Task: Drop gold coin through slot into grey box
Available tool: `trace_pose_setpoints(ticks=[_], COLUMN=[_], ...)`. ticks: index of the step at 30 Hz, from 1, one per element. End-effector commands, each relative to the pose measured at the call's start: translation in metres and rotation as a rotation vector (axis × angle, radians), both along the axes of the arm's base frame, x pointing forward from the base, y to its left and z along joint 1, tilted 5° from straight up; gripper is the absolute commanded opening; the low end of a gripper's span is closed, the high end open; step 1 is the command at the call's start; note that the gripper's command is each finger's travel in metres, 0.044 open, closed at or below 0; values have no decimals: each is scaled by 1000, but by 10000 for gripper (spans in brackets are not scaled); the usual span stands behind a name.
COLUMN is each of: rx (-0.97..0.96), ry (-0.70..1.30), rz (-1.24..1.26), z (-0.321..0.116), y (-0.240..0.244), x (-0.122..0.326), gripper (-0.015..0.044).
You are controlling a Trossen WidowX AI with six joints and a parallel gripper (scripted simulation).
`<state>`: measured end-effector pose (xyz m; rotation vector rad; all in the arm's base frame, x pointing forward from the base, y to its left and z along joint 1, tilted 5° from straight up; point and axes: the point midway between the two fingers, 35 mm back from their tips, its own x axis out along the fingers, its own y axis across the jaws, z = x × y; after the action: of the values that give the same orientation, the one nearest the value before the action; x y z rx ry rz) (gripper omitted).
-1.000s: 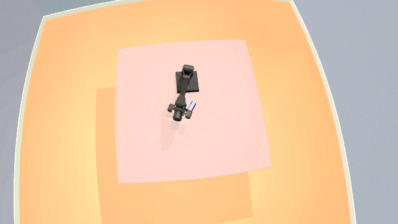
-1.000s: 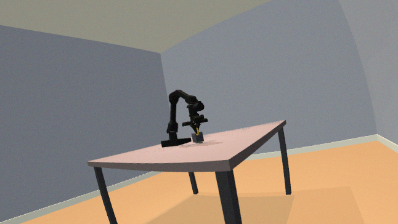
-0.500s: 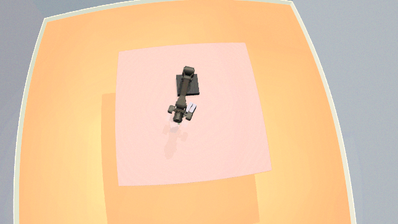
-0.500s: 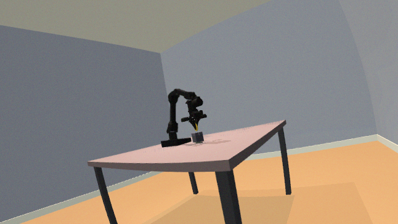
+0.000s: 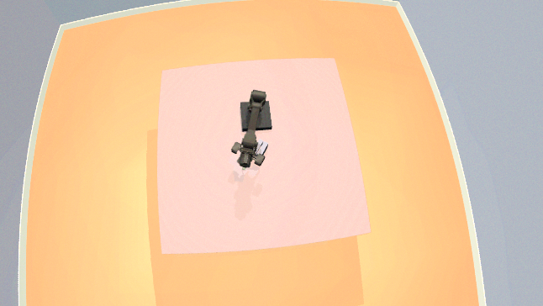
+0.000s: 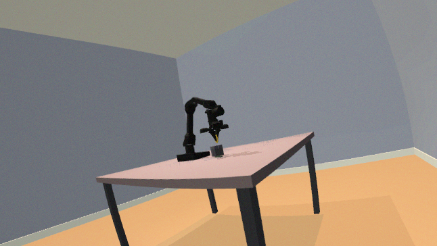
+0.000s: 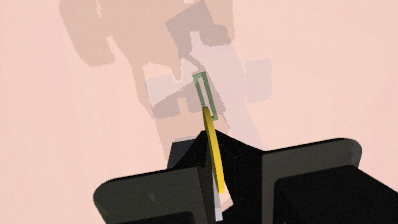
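My gripper (image 6: pixel 216 139) (image 7: pixel 208 135) is shut on the gold coin (image 6: pixel 216 138) (image 7: pixel 215 157). The coin is on edge between the fingertips, raised above the table. The green holder (image 7: pixel 200 76) lies on the table, below and ahead of the coin in the wrist view; its slot is empty. The grey box (image 5: pixel 263 147) (image 6: pixel 216 151) stands between the holder and the arm's base, to the right of the gripper in the top view. In the wrist view the fingers hide most of the box (image 7: pixel 180 153), and its slot is not clear there.
The arm's dark base plate (image 5: pixel 257 123) (image 6: pixel 184 157) is close behind the box on the pink table (image 5: pixel 294 189) (image 6: pixel 169 172). Arm shadows fall across the table around the holder.
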<state>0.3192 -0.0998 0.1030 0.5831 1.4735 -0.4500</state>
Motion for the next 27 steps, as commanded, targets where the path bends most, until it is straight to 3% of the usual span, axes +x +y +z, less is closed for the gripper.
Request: trace_pose_setpoints(ticks=[1,27], rx=[1,6], ry=[0,3], rz=[-6,-1], z=[2,4], y=[9,64], x=[-5,-44], gripper=[0,0])
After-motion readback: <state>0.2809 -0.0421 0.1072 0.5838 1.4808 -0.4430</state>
